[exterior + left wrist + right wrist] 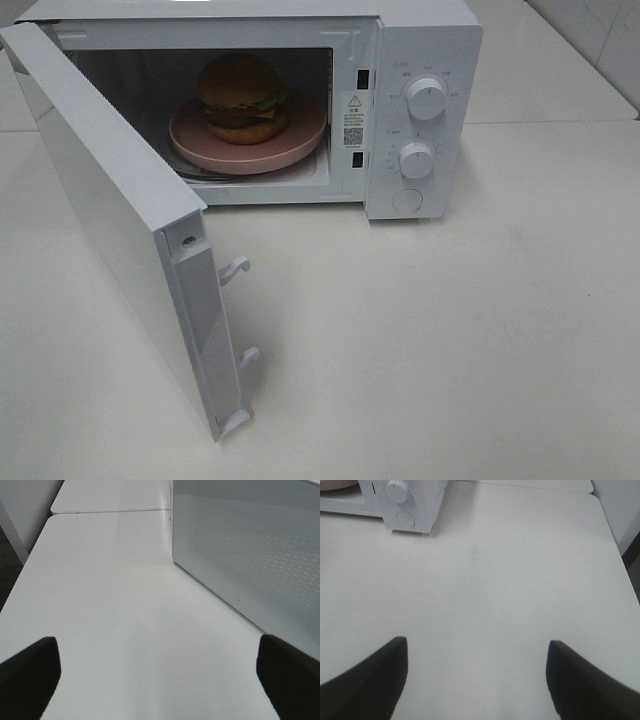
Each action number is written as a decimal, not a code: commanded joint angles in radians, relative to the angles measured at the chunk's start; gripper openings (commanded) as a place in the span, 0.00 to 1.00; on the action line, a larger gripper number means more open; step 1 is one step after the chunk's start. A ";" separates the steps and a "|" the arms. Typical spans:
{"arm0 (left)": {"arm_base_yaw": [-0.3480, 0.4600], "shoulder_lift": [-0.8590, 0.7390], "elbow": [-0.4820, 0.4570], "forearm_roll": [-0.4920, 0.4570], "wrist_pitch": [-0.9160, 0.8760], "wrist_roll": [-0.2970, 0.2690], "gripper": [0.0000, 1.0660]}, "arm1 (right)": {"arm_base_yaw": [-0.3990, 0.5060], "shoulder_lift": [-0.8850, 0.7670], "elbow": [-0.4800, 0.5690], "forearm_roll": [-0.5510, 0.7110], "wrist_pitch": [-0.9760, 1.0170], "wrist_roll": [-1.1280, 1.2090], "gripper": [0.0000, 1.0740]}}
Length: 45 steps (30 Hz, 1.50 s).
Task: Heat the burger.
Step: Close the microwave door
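Observation:
The burger [240,95] sits on a pink round plate [300,135] inside the white microwave [430,40]. The microwave door [120,210] stands wide open, swung out to the left. Neither gripper shows in the exterior high view. In the left wrist view my left gripper [157,680] is open and empty, its dark fingertips [30,675] wide apart above the table, with the door's outer face [250,545] beside it. In the right wrist view my right gripper [477,680] is open and empty, away from the microwave's control panel [402,500].
The microwave has two white knobs [426,98] and a round button [407,200] on its right panel. Two door latch hooks [236,268] stick out from the door edge. The white table [450,340] spreads in front. The table's edge [620,545] shows in the right wrist view.

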 commanded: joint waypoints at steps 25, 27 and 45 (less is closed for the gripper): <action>0.001 -0.018 0.002 0.003 -0.003 -0.003 0.94 | -0.008 -0.048 0.014 0.002 -0.034 0.000 0.68; 0.001 -0.018 0.002 0.003 -0.003 -0.003 0.94 | -0.008 -0.048 0.014 0.002 -0.034 0.000 0.68; 0.001 -0.018 0.002 0.003 -0.003 -0.003 0.94 | -0.008 -0.048 0.014 0.002 -0.034 0.000 0.68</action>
